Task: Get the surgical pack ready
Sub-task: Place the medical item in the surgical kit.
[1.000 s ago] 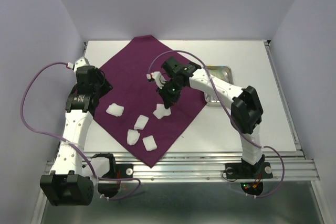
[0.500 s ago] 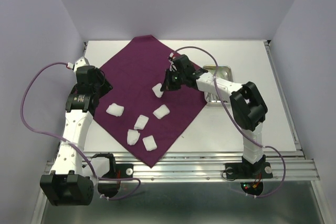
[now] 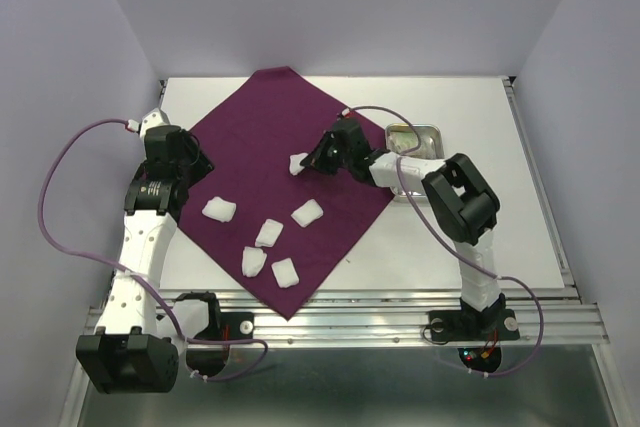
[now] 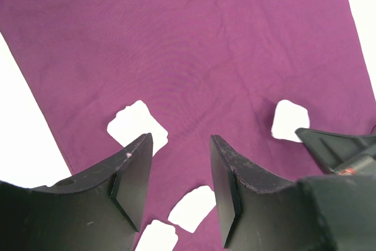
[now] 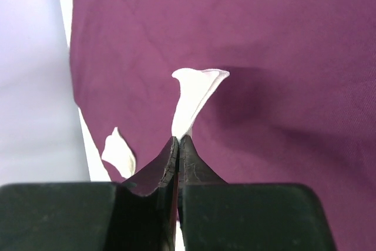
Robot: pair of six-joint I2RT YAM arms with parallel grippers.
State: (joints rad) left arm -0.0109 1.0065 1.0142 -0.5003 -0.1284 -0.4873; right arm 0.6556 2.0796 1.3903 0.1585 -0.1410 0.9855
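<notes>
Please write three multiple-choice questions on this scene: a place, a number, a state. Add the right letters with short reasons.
1. Where is the steel tray? A) beside the right corner of the surgical pack; B) in the middle of the pack; C) left of the pack.
2. How many gauze pads lie loose, not held? A) two; B) five; C) eight.
3. The right end effector is: A) open and empty; B) shut on a gauze pad; C) shut on the tray.
1 A: the top view shows it there. 2 B: five lie loose, a sixth pad is held. 3 B: the wrist view shows it pinched.
</notes>
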